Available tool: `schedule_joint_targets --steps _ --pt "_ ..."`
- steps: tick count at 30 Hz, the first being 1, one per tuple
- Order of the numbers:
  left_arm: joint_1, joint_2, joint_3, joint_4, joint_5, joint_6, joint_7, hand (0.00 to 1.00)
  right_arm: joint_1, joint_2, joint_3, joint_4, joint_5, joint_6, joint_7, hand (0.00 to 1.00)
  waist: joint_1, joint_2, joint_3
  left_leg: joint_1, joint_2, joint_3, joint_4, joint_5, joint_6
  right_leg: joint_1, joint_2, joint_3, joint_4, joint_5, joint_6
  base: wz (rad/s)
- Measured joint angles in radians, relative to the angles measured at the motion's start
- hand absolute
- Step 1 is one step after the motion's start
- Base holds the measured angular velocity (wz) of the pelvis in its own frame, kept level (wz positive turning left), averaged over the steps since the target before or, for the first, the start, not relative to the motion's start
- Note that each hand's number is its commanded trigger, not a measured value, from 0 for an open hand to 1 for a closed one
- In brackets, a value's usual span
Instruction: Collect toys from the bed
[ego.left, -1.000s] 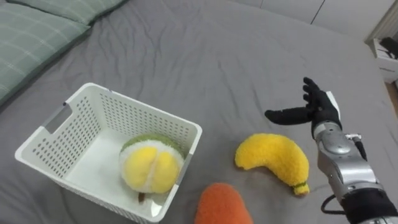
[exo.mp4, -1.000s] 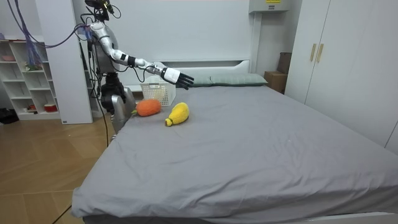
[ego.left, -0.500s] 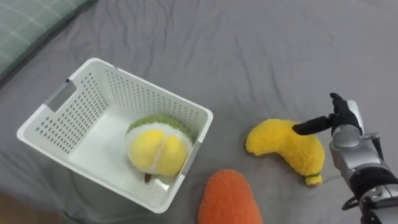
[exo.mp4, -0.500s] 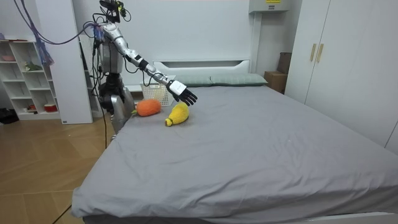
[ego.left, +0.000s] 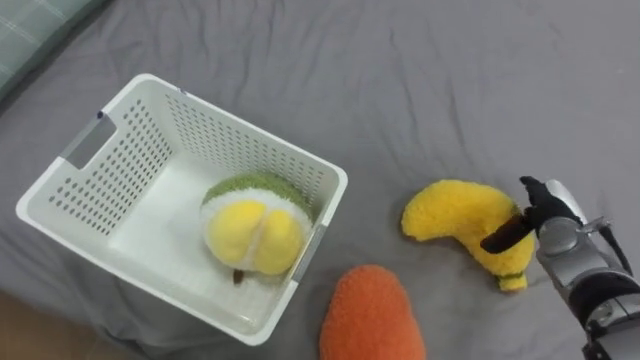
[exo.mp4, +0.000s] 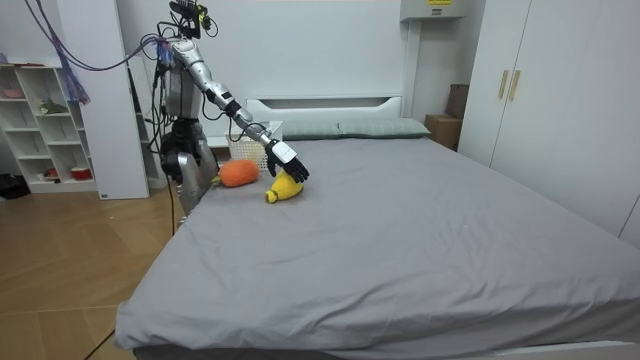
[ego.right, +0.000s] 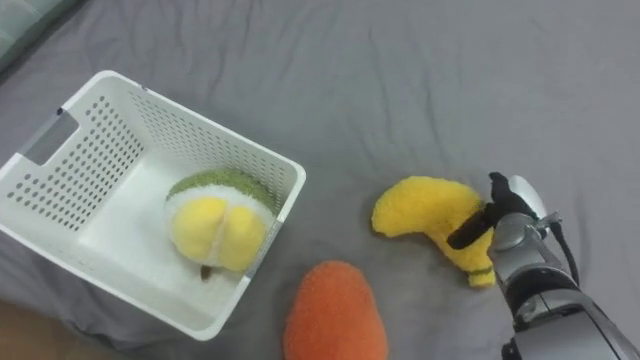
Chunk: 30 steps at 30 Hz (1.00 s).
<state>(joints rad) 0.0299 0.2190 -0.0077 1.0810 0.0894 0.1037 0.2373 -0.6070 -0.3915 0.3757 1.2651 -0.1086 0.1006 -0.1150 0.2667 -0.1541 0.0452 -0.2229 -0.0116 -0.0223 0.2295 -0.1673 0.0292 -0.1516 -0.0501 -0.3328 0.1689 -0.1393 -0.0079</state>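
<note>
So, you see the robot standing at the side of the bed (ego.left: 420, 70), near its head end, with its right arm stretched out over the grey sheet. The right hand (ego.left: 545, 208) is open and still moving down over the yellow banana toy (ego.left: 455, 215), at the end of the toy that has the small stalk. It comes to the toy from above, but it is not yet closed on the toy. The banana toy itself lies flat on the sheet.

Just beside it, closer to the bed's edge on the robot's side, lies the orange plush toy (ego.left: 370, 318), apart from the banana. To the left of both stands the white basket (ego.left: 250, 150), on the sheet near the same edge. Inside it sits a round green and yellow plush toy (ego.left: 252, 230), against the basket wall nearest to the orange toy. At the head end of the bed you see a corner of a checked green pillow (ego.left: 30, 30).
</note>
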Motion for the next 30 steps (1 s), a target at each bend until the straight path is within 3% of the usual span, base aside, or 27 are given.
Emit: schedule_joint_targets --steps 4,7,8,19,30 --pt "-0.007 0.004 -0.004 0.001 -0.001 0.000 -0.014 0.00 0.000 0.000 0.005 0.014 -0.012 0.002 0.044 0.02 0.014 -0.001 0.0001 -0.009 0.000 -0.007 0.000 0.000 0.000 -0.007 0.000 -0.003 -0.001 0.000 0.000 0.04" --pt "-0.016 0.007 -0.005 0.001 -0.017 -0.001 -0.016 0.00 0.000 0.000 0.006 0.014 -0.012 0.002 0.063 0.81 0.017 -0.006 0.0004 -0.014 -0.001 -0.013 0.002 0.000 0.000 -0.009 -0.001 -0.012 -0.002 0.000 0.000 0.05" --pt "-0.018 0.009 -0.005 0.001 -0.019 -0.001 -0.020 0.00 -0.001 0.000 0.006 0.014 -0.012 0.002 0.070 1.00 0.017 -0.009 0.0000 -0.014 -0.001 -0.013 0.002 0.000 0.000 -0.008 -0.001 -0.014 -0.002 0.000 0.000 0.00" --pt "-0.030 0.019 -0.005 0.026 -0.020 -0.001 -0.033 0.00 0.005 -0.005 0.006 0.015 -0.018 0.011 0.091 1.00 0.018 -0.016 -0.0016 -0.016 -0.001 -0.014 0.009 0.001 -0.001 -0.006 -0.001 -0.021 -0.002 0.001 -0.001 0.01" --pt "-0.031 0.026 -0.005 0.028 -0.019 -0.001 -0.031 0.00 0.009 -0.005 0.028 0.015 -0.059 -0.001 0.091 1.00 0.041 0.003 -0.0106 -0.031 -0.001 -0.022 0.010 0.001 -0.001 -0.015 -0.001 -0.033 -0.001 0.001 -0.002 0.02"
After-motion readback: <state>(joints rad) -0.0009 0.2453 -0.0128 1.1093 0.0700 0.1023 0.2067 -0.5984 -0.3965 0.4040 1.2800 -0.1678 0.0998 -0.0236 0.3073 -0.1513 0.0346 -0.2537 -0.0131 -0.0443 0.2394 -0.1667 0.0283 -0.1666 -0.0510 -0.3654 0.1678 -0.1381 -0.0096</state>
